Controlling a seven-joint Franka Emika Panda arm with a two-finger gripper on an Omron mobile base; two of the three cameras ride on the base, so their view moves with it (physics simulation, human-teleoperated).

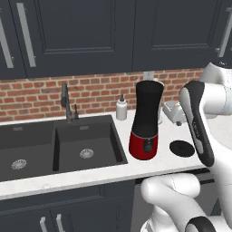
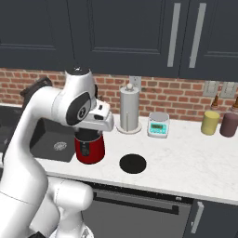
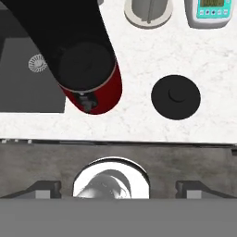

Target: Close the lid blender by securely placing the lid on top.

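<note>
- Left base view: blender [image 1: 146, 120] upright on the table [image 1: 113, 172] beside the sink [image 1: 59, 147], jar top open; lid [image 1: 181, 147] flat on the table just right of it.
- Right base view: lid [image 2: 133, 163] untouched, near the red base.
- Hand view: high above lid [image 3: 176, 97]; fingers [image 3: 46, 187] spread, holding nothing. Judged step: reaching. Next: shift over the lid, descend, pinch the central knob.

The blender [image 1: 146, 118] is showing a black jar over a glossy red base with a dark button; the lid [image 3: 176, 97] is lying plain black on the counter [image 2: 186, 160], which is showing white with faint grey marbling; the scale [image 2: 158, 124] is wearing white and teal; the backsplash [image 1: 41, 97] is running in red-brown brick; the sink [image 1: 54, 147] is sitting dark grey; the cabinets [image 2: 125, 32] are standing near-black with silver handles.
</note>
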